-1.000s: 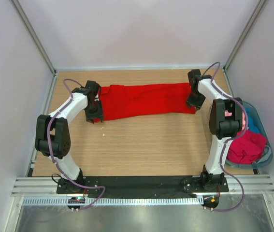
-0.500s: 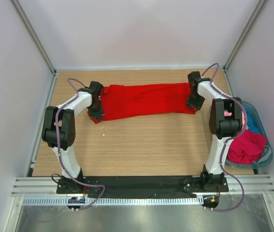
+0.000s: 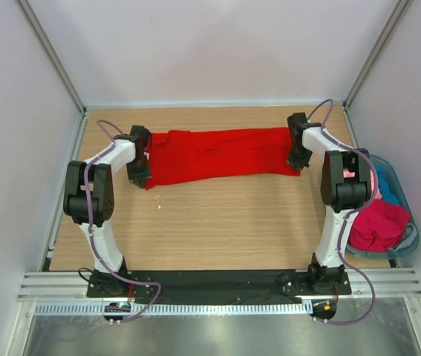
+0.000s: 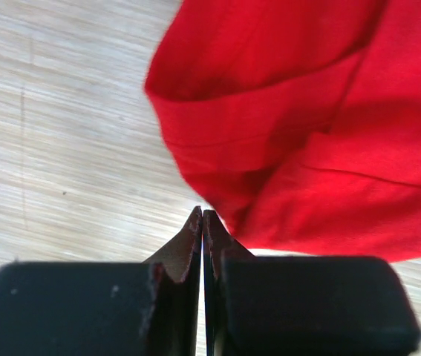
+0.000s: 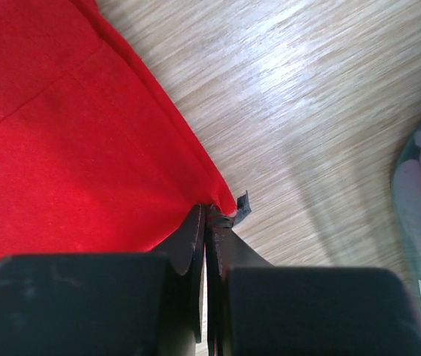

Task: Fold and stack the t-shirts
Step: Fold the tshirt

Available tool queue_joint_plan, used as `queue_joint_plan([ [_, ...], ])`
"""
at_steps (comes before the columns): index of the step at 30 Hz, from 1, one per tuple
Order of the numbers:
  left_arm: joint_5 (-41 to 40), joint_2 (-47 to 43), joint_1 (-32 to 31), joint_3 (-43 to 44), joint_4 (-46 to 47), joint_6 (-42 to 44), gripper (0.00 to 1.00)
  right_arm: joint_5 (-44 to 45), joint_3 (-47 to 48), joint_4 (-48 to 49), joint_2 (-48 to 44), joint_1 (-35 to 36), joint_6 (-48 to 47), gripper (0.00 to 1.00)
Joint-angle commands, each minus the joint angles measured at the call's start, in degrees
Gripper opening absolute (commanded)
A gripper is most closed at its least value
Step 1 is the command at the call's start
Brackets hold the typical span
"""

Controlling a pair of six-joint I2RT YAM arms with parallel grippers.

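Top external view: the red t-shirt (image 3: pixel 217 156) lies as a long band across the upper part of the table (image 3: pixel 232 222), with bare wood showing below its lower edge. The left gripper (image 4: pixel 202 216) has its fingers pressed together at the shirt's left hem, and I cannot tell whether cloth is caught between them. The right gripper (image 5: pixel 208 211) pinches the shirt's right corner. At the frame's right edge a basket (image 3: pixel 388 169) holds a crimson tee (image 3: pixel 379 226) and a teal tee (image 3: pixel 390 193).

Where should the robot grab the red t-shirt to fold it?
At its two near corners, one per end, coming in low from the ends. The red cloth t-shirt lies spread as a wide strip on the wooden table, so only its thin hem corners give jaws an edge to pinch. The left gripper and right gripper sit there, jaws shut.
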Motion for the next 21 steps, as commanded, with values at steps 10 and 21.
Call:
queue_joint_plan([
  [10, 12.02, -10.35, 1.11, -1.69, 2.06, 2.20, 0.38, 0.68, -1.69, 0.61, -2.93, -0.23, -1.88, 0.01],
  [21, 14.41, -4.47, 1.02, -4.24, 6.01, 2.37, 0.45, 0.24, -1.34, 0.61, -2.84, -0.23, -1.97, 0.01],
])
